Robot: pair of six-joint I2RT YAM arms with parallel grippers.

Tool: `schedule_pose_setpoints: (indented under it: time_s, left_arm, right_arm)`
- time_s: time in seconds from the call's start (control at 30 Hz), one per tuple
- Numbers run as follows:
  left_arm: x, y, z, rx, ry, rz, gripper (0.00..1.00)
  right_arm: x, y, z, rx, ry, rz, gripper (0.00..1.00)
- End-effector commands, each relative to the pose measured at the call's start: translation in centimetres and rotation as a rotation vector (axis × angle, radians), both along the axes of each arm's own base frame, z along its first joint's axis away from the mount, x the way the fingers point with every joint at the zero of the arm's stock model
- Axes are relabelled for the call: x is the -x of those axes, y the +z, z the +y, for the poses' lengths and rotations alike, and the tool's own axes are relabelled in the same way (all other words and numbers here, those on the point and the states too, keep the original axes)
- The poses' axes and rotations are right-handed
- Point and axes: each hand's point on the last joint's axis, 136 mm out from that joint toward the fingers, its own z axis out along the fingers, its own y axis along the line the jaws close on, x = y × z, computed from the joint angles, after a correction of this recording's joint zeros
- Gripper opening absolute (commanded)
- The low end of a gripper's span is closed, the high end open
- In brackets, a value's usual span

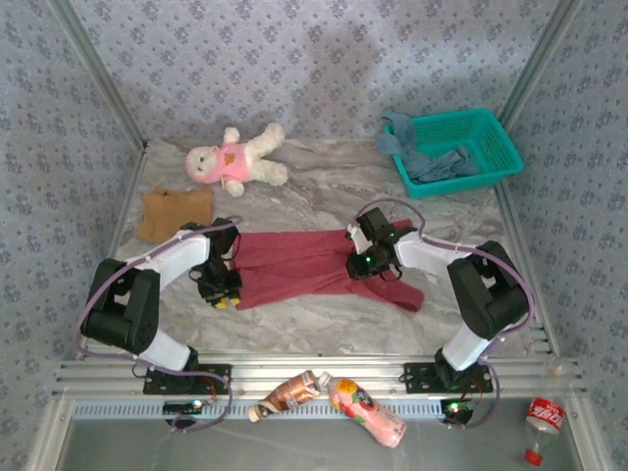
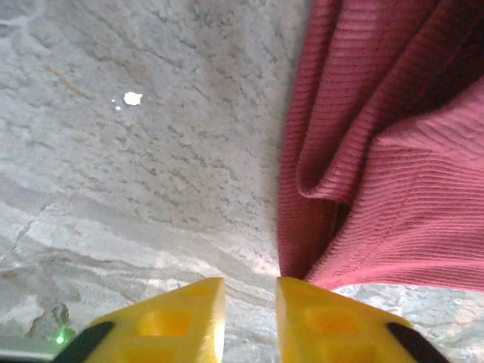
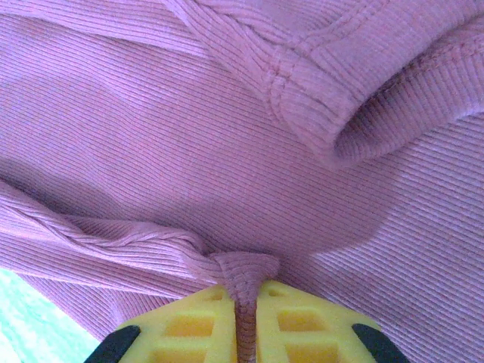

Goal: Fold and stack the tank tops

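Right gripper [image 3: 243, 299] pinching a fold of red top [image 3: 189, 151], left gripper [image 2: 249, 295] slightly parted, empty, top's edge just ahead

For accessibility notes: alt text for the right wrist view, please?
The right gripper pinches a raised fold of the ribbed dark red tank top between its yellow fingertips. A stitched hem loops at upper right; pale table shows lower left.
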Motion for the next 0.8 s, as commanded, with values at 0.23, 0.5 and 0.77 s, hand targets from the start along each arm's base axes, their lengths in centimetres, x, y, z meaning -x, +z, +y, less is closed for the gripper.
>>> schedule_pose_setpoints:
  time_s: [0.23,0.5,0.77]
  left_arm:
    - [-5.5,1.7,-1.2,0.068,0.022,-0.126,0.35]
    - [-7.6,0.6,-2.4,0.108,0.013,-0.145,0.34]
    - [-7.2,-0.3,-2.9,0.130,0.008,-0.117,0.28]
  right_arm:
    - [0.0,0.9,0.8,-0.034,0.003,-0.006,0.12]
    - [0.2,1.0,0.6,-0.030,0.003,-0.004,0.12]
    - [0.1,0.9,0.6,-0.029,0.000,-0.004,0.12]
